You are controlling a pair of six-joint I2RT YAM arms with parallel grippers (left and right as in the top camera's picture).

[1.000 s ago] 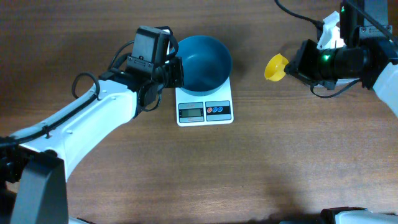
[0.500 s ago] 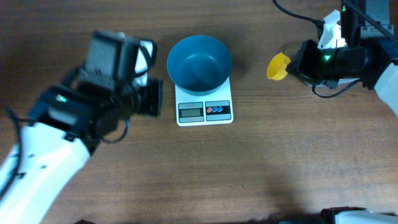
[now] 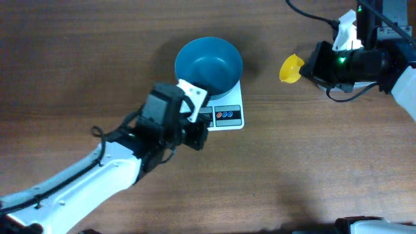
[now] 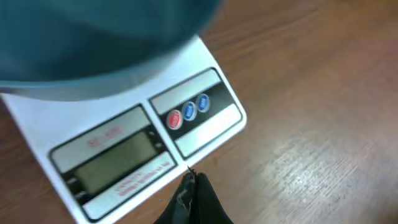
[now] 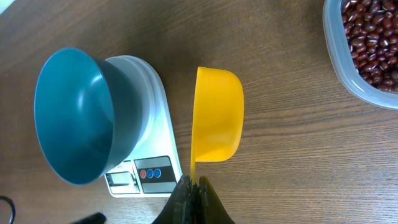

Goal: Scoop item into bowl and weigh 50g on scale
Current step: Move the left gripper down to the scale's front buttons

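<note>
The bowl [image 3: 208,65] sits empty on the scale [image 3: 224,117], so I judge I'm switching it on: my left gripper [image 4: 189,180], pinched together, hovers at its 6 o'clock edge needing a button [image 4: 188,111] press, while my right gripper [image 5: 189,185] clamps the scoop [image 5: 217,115] at 3 o'clock.

We see one brown tabletop [image 3: 292,169] filling every view from edge to edge. Its wood grain runs in long fine streaks, left to right from overhead. The light looks even and soft to us, leaving faint blurred shadows on the wood and darker patches toward the bottom edge overhead. In the left wrist view the wood looks paler, with a mild sheen.
</note>
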